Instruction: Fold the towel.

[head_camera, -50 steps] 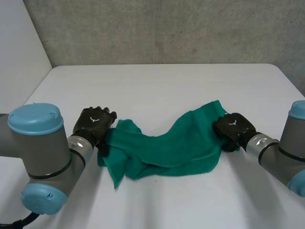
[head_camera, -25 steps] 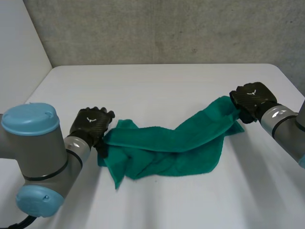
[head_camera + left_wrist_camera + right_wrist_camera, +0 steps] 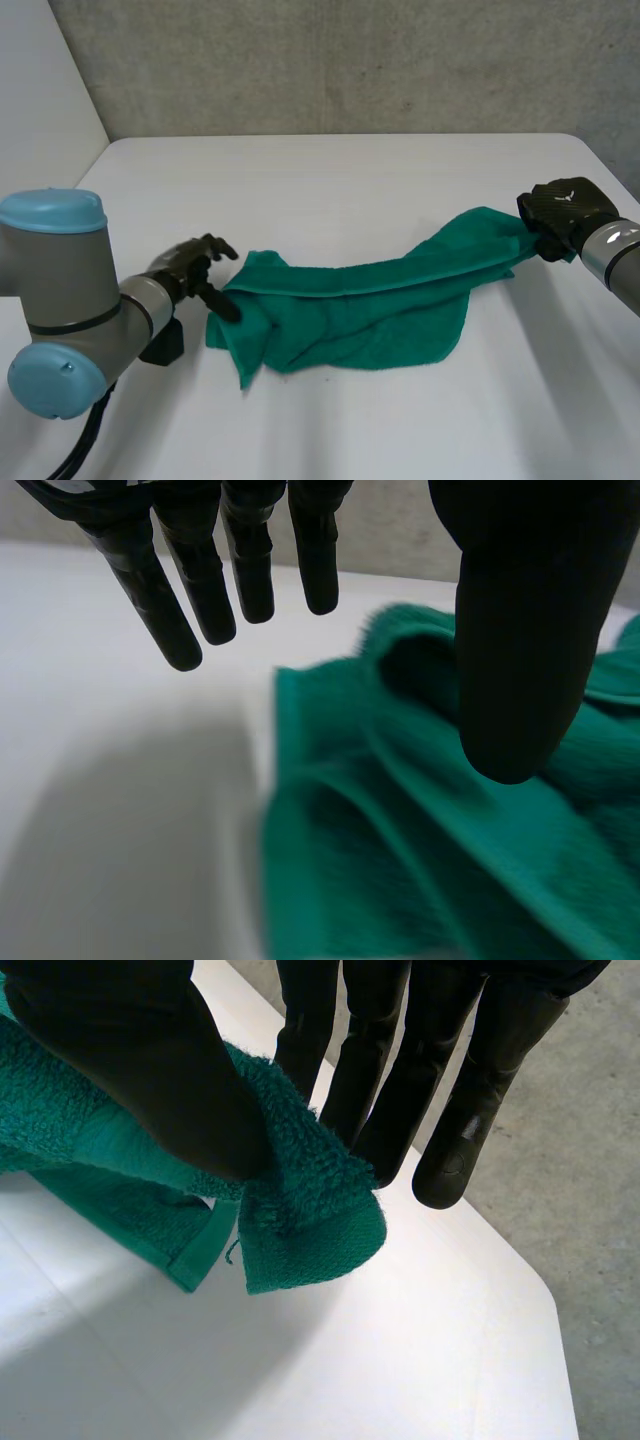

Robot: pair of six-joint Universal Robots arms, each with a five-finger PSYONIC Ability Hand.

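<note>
Pinching one corner of the green towel [image 3: 310, 1225] between thumb and straight fingers, your right hand [image 3: 130, 1070] holds that corner lifted off the desk [image 3: 350, 170], out by the desk's right edge. The hemmed corner pokes out past the thumb, with the fingertips behind the cloth. From that grip the towel runs as a raised, sagging band toward the middle of the desk, where the rest of it lies in a rumpled heap of overlapping folds.

Your left hand [image 3: 190, 262] sits at the heap's opposite end, low over the desk, with its fingers spread and nearly straight, gripping nothing. Its fingertips hang over bare desk just beside the towel's edge. The thumb reaches over a raised fold of cloth, and you cannot tell whether its tip touches the fold.

Your left arm [image 3: 60, 300] and right arm [image 3: 615, 255] come in from the left and right sides, one at each end of the towel.
</note>
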